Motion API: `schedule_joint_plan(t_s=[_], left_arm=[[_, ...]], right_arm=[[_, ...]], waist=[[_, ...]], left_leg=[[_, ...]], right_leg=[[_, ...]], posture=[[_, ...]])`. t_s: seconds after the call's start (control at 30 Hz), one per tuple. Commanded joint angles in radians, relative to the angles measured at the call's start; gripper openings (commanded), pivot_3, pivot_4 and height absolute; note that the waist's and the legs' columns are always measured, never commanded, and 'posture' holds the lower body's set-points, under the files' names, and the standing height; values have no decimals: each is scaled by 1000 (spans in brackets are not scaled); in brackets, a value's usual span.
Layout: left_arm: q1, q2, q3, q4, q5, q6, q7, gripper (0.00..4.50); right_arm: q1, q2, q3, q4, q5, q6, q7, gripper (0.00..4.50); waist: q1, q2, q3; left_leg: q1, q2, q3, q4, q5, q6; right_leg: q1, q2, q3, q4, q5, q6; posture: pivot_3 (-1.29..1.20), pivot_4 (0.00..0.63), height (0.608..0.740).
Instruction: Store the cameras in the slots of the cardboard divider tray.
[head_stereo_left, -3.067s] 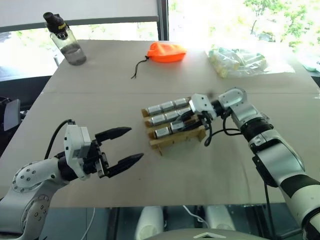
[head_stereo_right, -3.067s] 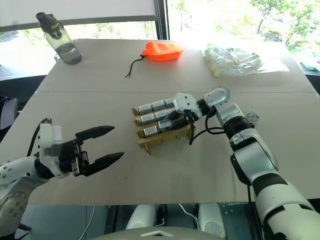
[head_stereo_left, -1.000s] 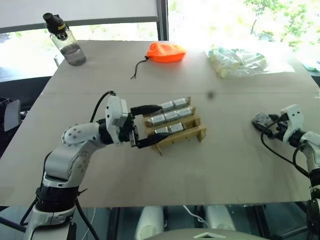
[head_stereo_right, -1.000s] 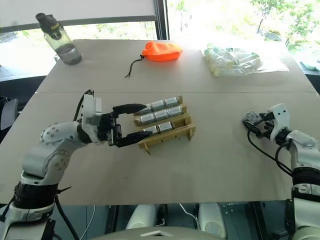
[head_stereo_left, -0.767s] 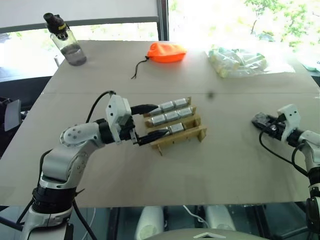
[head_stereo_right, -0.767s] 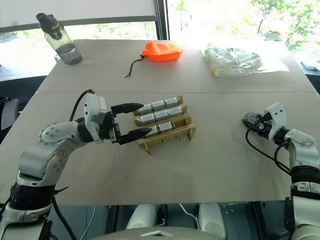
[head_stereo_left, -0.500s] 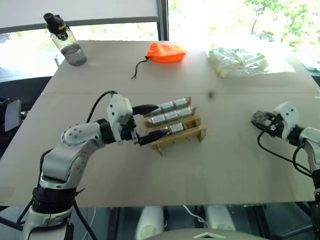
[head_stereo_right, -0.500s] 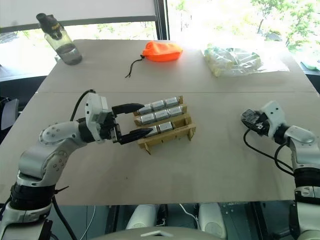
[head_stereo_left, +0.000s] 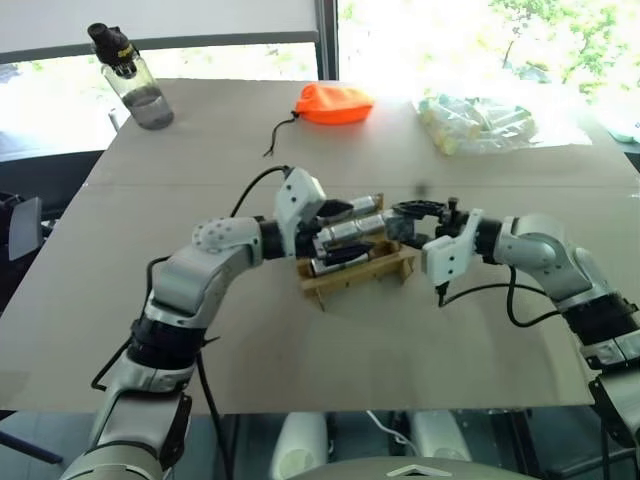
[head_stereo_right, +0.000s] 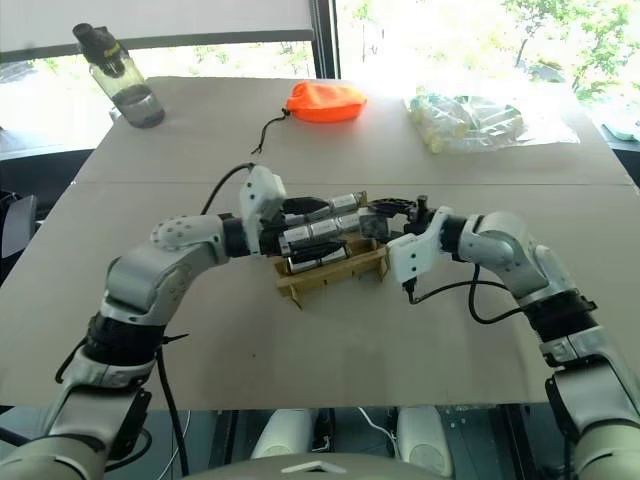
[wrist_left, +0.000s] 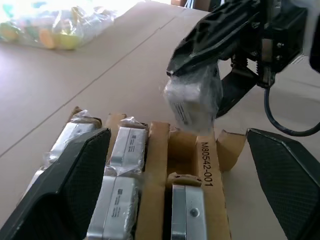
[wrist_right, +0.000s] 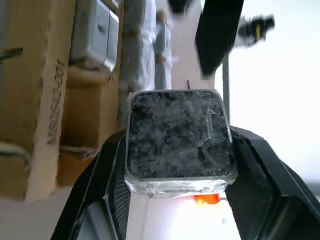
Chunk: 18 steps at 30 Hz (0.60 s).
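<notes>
The cardboard divider tray (head_stereo_left: 352, 279) lies mid-table with several wrapped silver cameras (head_stereo_left: 345, 232) in its slots. My left gripper (head_stereo_left: 350, 230) is open, its two fingers (wrist_left: 65, 195) spread wide on either side of the tray's left end. My right gripper (head_stereo_left: 402, 224) is shut on one more camera (wrist_left: 192, 97), wrapped in clear film, and holds it just above the tray's right end. In the right wrist view that camera (wrist_right: 177, 135) sits between both fingers, with the tray (wrist_right: 35, 100) beside it.
A water bottle (head_stereo_left: 135, 85) stands at the table's far left corner. An orange drawstring pouch (head_stereo_left: 333, 103) lies at the back centre, and a clear bag of pale items (head_stereo_left: 475, 122) at the back right.
My right gripper closed on the camera at the table's right side, rolled over and carried it left to the tray's end. My left gripper slid further along the tray, still open.
</notes>
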Motion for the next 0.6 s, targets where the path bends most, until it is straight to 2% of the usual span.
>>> schedule_joint_plan(t_s=[0.03, 0.23, 0.37, 0.6], left_arm=[[-58, 0, -8, 29, 4, 25, -34, 4500], [-108, -3, -5, 67, -7, 70, -82, 4500], [-114, 45, -35, 60, -14, 101, -180, 4500], [-156, 43, -57, 98, 5, 107, -229, 4500]], right_arm=[[-64, 15, 37, 18, -4, -75, 1, 1993], [-128, 24, 88, 45, -14, -131, 17, 1993], [-171, 28, 103, 83, -67, -187, -12, 1993], [-222, 35, 125, 138, -126, -253, -49, 1993]], waist=[[-2, 0, 0], [-5, 0, 0], [-6, 0, 0], [-6, 0, 0]], left_leg=[[0, 0, 1, 0, 0, 0], [0, 0, 1, 0, 0, 0], [0, 1, 1, 1, 0, 0], [0, 1, 1, 1, 0, 0]], right_leg=[[0, 0, -1, 0, 0, 0], [0, 0, -1, 1, 0, 0], [0, 0, -1, 1, 0, 0], [0, -1, 0, 2, 0, 0]], posture=[[0, 150, 726], [0, 150, 726], [0, 150, 726], [0, 150, 726]])
